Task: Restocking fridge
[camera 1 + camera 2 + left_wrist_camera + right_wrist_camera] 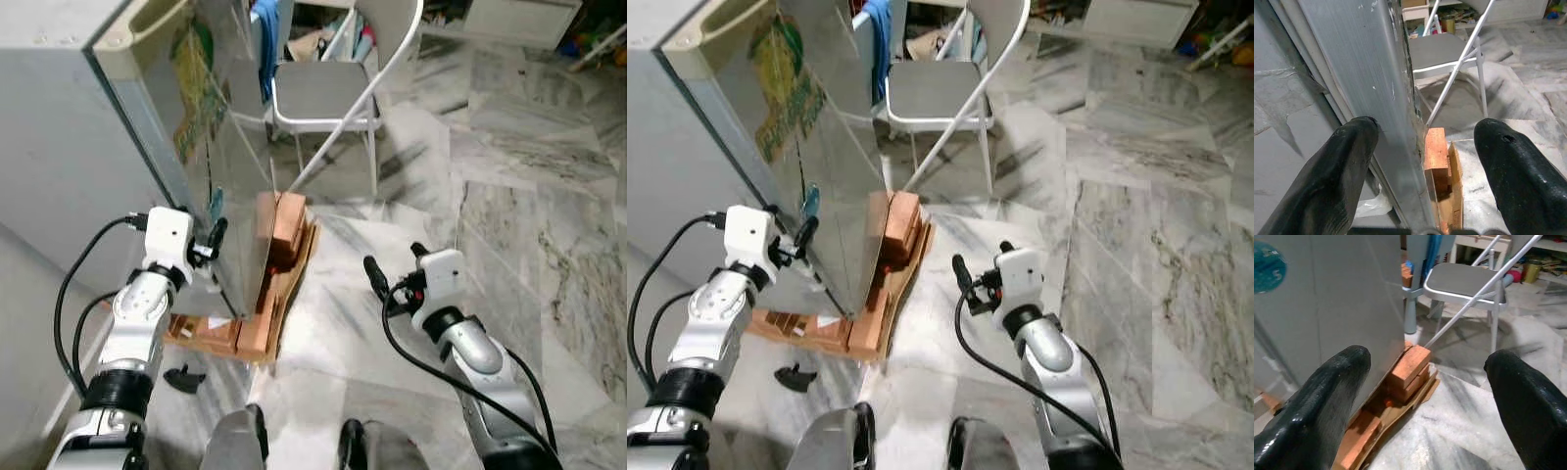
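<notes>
Barely begun, judging by the scene: no groceries in either end effector, nothing stocked, door work only.

Far left: grey fridge [59, 127], standing on the marble floor [529, 196] and propped at its base on reddish wooden blocks [284, 230] and flattened cardboard [294, 284]. Door [813, 147] brushed silver, with a green-and-yellow sticker high up and a small teal round one lower down. Ajar or shut: hard to say from this angle, though the left wrist view suggests a free door edge with a gap behind it.

Left end effector [211, 245] raised to that vertical edge, fingers spread and released, one black finger [1342, 166] on each side of the edge, not yet clamped. Probable step in hand: gripping the edge to swing the door.

Small black object [183, 376] on the floor near the left arm, too small to identify.

Middle, farther back: grey folding chair [318, 93], blue cloth hanging beside it.

Right end effector [397, 269] hovering over bare floor, well apart from the fridge, fingers wide and released, grasping nothing.

Left to do: opening, fetching items, shelving, closing.
</notes>
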### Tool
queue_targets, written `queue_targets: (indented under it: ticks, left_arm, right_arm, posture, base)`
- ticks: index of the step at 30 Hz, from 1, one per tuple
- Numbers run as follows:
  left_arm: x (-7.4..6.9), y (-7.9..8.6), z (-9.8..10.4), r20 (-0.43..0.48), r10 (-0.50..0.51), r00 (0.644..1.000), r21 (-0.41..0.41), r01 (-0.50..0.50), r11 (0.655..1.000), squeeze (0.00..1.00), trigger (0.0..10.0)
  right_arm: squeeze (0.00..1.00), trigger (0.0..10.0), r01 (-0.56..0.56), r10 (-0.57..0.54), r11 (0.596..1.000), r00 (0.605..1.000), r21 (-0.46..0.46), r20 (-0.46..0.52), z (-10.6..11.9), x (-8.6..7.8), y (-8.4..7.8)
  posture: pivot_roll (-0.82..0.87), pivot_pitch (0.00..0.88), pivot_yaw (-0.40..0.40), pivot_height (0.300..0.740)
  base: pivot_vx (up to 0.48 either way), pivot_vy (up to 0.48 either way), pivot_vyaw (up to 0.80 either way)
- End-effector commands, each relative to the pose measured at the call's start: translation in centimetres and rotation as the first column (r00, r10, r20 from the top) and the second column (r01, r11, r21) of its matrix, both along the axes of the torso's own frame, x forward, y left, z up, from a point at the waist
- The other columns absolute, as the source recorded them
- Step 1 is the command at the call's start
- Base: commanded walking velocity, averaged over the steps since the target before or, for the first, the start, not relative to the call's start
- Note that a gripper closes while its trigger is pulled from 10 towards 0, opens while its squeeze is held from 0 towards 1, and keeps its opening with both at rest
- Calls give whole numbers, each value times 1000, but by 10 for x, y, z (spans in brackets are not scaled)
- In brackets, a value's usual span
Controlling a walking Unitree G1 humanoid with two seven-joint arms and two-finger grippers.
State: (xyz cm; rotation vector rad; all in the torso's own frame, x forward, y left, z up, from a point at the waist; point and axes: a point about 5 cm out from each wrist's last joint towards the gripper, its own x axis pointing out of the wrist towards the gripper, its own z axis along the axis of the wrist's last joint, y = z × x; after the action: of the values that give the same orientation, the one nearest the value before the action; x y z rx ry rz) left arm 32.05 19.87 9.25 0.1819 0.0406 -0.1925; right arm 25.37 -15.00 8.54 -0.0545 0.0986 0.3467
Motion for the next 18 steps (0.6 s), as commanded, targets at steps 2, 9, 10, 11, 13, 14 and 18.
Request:
queue_targets:
  ticks: [2,9,10,11,13,14,18]
  left_arm:
    - [3,8,2,-16,14,1000,10,-14,1000,0,10000]
    - [1,3,-12,-81,-10,997,85,17,996,0,10000]
    - [2,4,-11,-77,-5,997,90,12,996,0,10000]
    - [2,4,-11,-77,-5,997,90,12,996,0,10000]
    - [6,7,-8,-68,30,997,101,-23,995,0,10000]
    - [7,8,-8,-66,38,997,106,-31,994,0,10000]
    - [11,12,-6,-67,76,995,122,-67,990,0,10000]
  right_arm:
    - [0,10000,2,-2,1000,1000,-2,-20,-1,-2,-2]
    - [0,10000,-32,31,999,999,-13,-28,-2,-1,1]
    - [0,10000,-32,32,999,999,-13,-29,-2,-2,1]
    - [0,10000,-32,32,999,999,-13,-29,-2,-2,1]
    - [0,10000,-34,33,999,999,-10,-32,-1,-2,1]
    - [0,10000,-35,34,999,999,-9,-34,-1,-2,1]
    - [0,10000,-46,46,999,998,-4,-40,-2,-4,1]
  posture:
    - [4,167,15,740]
    - [12,166,9,740]
    - [13,166,8,740]
    - [13,166,8,740]
    - [9,167,10,740]
    - [9,167,10,740]
    - [5,169,12,740]
  base:
    - [0,0,0]
    - [0,0,0]
    - [0,0,0]
    - [0,0,0]
    - [0,0,0]
    - [0,0,0]
    - [0,0,0]
